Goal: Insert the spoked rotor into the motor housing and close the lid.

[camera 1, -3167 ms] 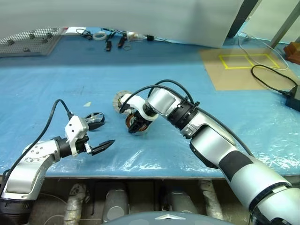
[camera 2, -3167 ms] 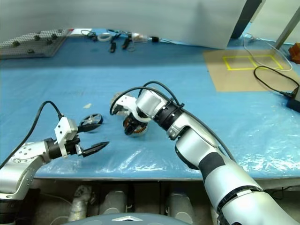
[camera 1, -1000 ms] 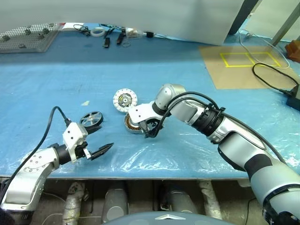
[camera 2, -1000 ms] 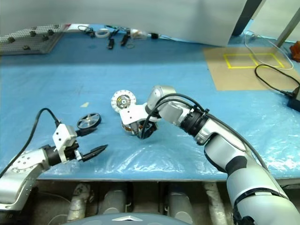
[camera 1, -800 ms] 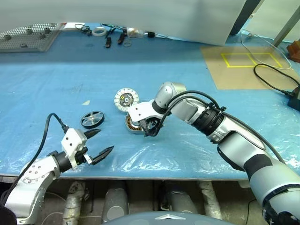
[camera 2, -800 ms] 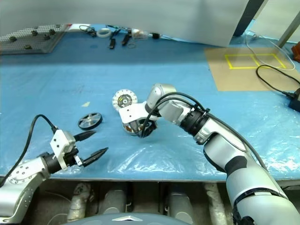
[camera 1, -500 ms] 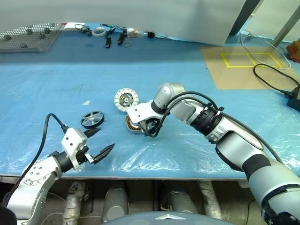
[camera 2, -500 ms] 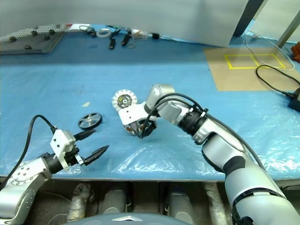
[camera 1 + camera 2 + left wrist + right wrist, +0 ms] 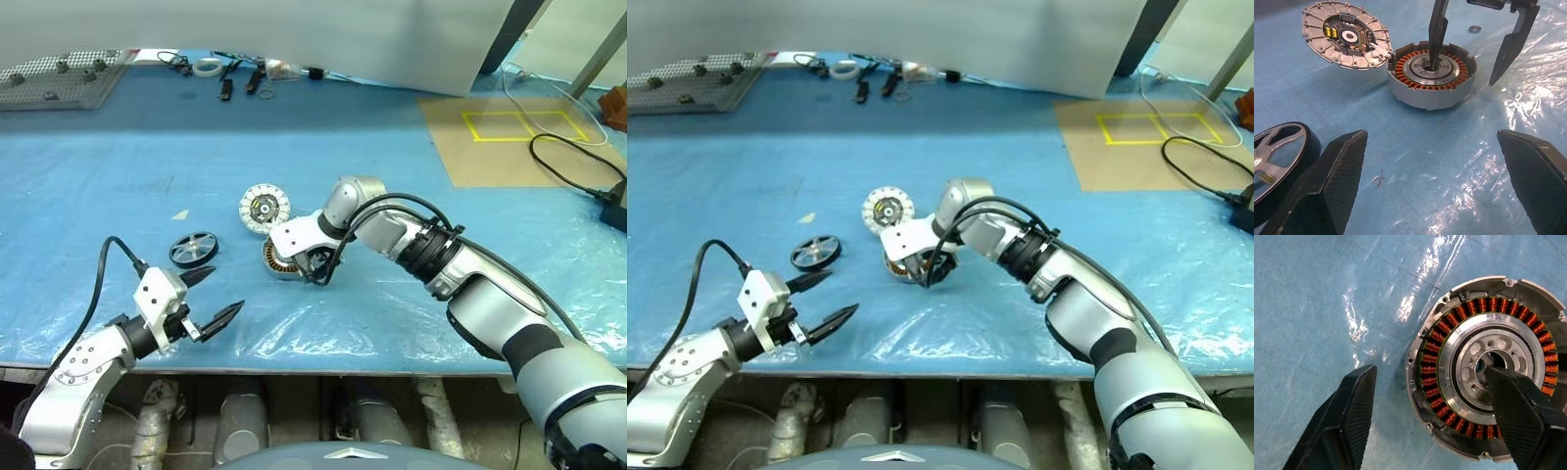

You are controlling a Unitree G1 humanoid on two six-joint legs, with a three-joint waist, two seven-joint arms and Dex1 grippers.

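Currently your right gripper [image 9: 1469, 46] stands spread over the motor housing [image 9: 1431, 73], one finger tip in the central hub, the other outside the wall, gripping nothing. The lid [image 9: 1346, 34] lies touching the housing's rim, segmented face up; the spoked rotor [image 9: 194, 249] rests apart, just beside your wide-open, empty left gripper [image 9: 214, 297]. Cables and small tools [image 9: 240, 76] sit along the table's [image 9: 118, 166] far edge.

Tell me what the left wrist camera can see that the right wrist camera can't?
The left wrist view shows the lid lying segmented face up beside the motor housing, the black spoked rotor, a small ring on the blue sheet, and the open left gripper. The right wrist view looks straight down into the copper windings. Both show the housing and the right gripper, one finger in the central hub and one outside the wall.
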